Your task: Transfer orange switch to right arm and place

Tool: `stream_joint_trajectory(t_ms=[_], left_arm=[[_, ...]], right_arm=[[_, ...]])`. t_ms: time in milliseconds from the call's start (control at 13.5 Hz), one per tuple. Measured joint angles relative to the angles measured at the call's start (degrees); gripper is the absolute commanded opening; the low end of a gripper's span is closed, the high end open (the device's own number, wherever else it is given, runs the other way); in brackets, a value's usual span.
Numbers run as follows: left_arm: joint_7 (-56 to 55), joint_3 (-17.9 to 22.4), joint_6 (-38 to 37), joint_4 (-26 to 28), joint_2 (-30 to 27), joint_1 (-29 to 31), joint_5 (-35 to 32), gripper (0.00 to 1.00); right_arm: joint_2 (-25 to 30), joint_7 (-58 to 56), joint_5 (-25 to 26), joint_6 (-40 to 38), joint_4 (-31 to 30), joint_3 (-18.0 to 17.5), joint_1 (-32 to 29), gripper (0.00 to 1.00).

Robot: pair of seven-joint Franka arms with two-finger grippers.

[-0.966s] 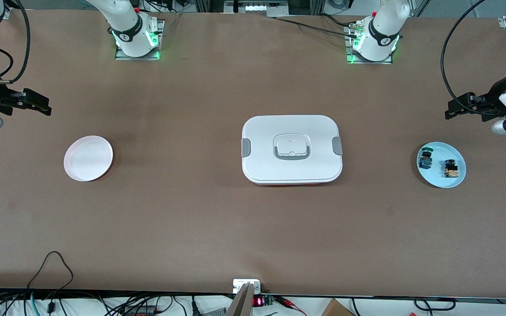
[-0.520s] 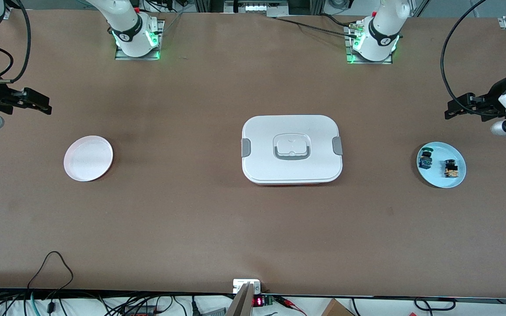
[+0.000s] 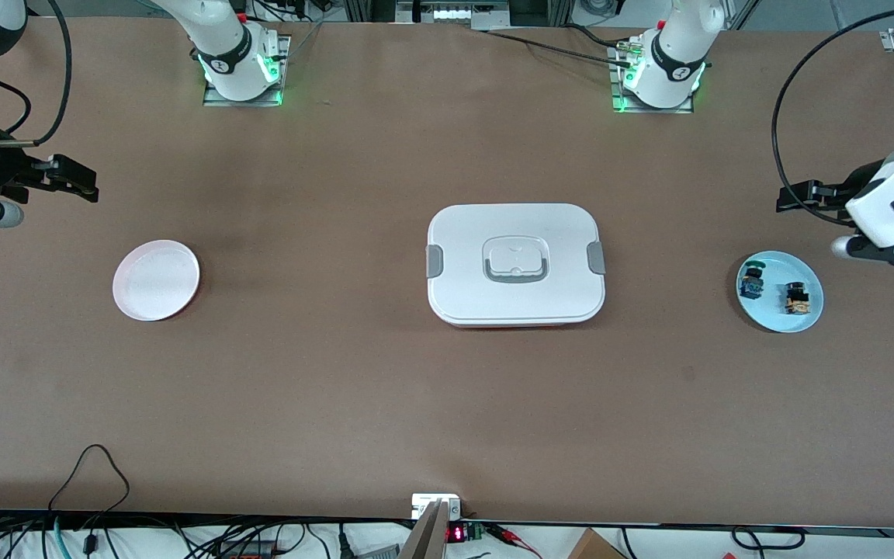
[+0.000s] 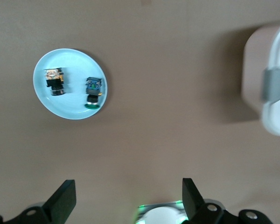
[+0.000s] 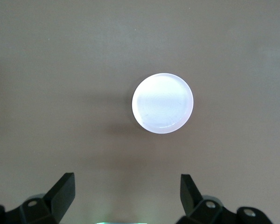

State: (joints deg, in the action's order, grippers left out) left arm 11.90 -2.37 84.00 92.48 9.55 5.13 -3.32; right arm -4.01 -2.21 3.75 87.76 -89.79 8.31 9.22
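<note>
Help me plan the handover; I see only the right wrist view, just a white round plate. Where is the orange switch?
Observer: The orange-bodied, black-headed switch lies on a pale blue round plate toward the left arm's end of the table.
Operator: Anything beside it?
Observer: A blue-bodied, green-headed switch, apart from it.
Operator: My right gripper hangs open-jawed near the white plate. Is the orange one held?
Observer: No; the left gripper hangs over bare table beside that blue plate, jaws open, empty.
</note>
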Motion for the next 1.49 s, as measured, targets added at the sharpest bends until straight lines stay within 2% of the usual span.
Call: stream_joint_trajectory(t_ms=[149,297,520,743,892,1189,1486], left_arm=[[6.7,0.0,0.3,1.1,1.9,0.3,-2.9,0.98],[15.8,0.0,4.2,3.8,2.8,1.6,-3.5,0.98],[31.5,0.1,13.9,10.2,3.1,5.1,-3.5,0.98],[52.4,0.1,25.6,17.6,3.1,8.4,-3.6,0.99],[62.9,0.2,30.5,20.6,3.3,10.3,-3.6,0.99],[76.4,0.1,41.3,22.0,6.6,11.7,-6.6,1.0],[89.6,0.2,55.1,22.2,15.7,18.0,-7.3,1.0]], right_arm=[[0.0,0.0,0.1,0.0,0.0,0.2,-0.1,1.0],[0.2,0.0,0.1,-0.1,0.1,0.4,-0.1,1.0],[0.5,0.0,0.1,-0.8,0.3,0.3,0.0,1.0],[0.6,0.0,0.1,-0.9,0.3,-0.1,0.9,1.0],[0.6,0.2,0.1,-0.8,0.3,-0.1,1.4,1.0],[0.6,0.1,0.1,0.4,0.3,0.1,1.4,1.0],[0.5,0.1,0.1,-2.5,0.2,0.1,1.4,1.0]])
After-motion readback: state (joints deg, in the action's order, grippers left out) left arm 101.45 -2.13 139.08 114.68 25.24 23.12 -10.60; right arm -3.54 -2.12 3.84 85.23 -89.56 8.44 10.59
